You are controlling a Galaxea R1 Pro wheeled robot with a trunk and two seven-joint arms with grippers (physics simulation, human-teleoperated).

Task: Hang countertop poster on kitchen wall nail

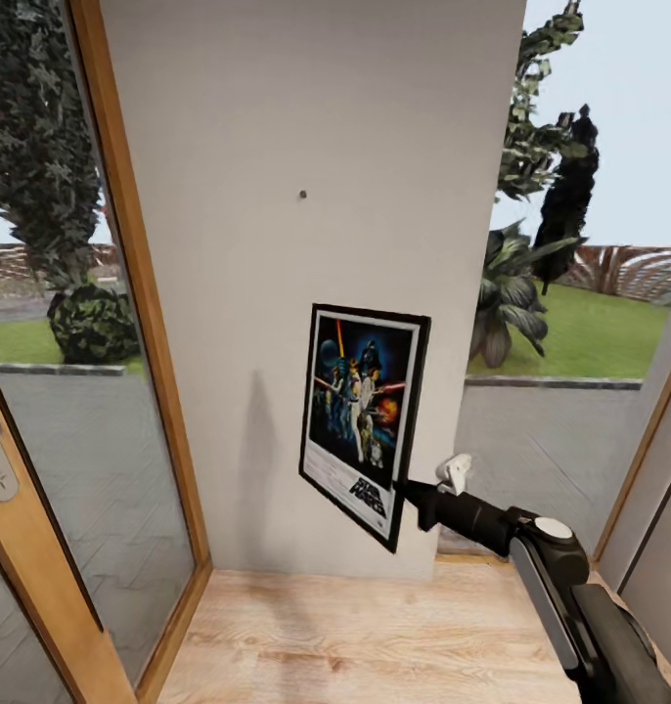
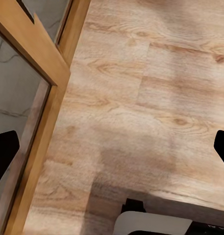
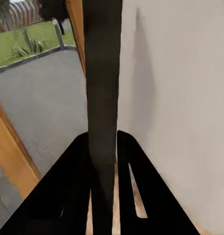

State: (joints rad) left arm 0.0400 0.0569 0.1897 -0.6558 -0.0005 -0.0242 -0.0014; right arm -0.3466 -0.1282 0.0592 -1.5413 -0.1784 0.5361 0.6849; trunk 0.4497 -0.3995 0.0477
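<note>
Head view: poster (image 1: pixel 363 422) upright and slightly tilted against pale wall (image 1: pixel 277 147), gripped at its lower right edge by right gripper (image 1: pixel 406 489); tiny nail (image 1: pixel 302 195) well above it; wooden floor (image 1: pixel 355 636) below.

Left wrist view: left gripper (image 2: pixel 112 152) released, dark fingertips (image 2: pixel 4 152) wide apart over wood floor beside door frame (image 2: pixel 53 73).

Right wrist view: jaws clenched on poster's black edge, wall just beside.

A black-framed Star Wars poster (image 1: pixel 363 420) stands upright and slightly angled before a pale grey wall, its lower right edge pinched in the right claw (image 1: pixel 406 486). A tiny dark nail (image 1: pixel 302 195) sits well above it.
</note>
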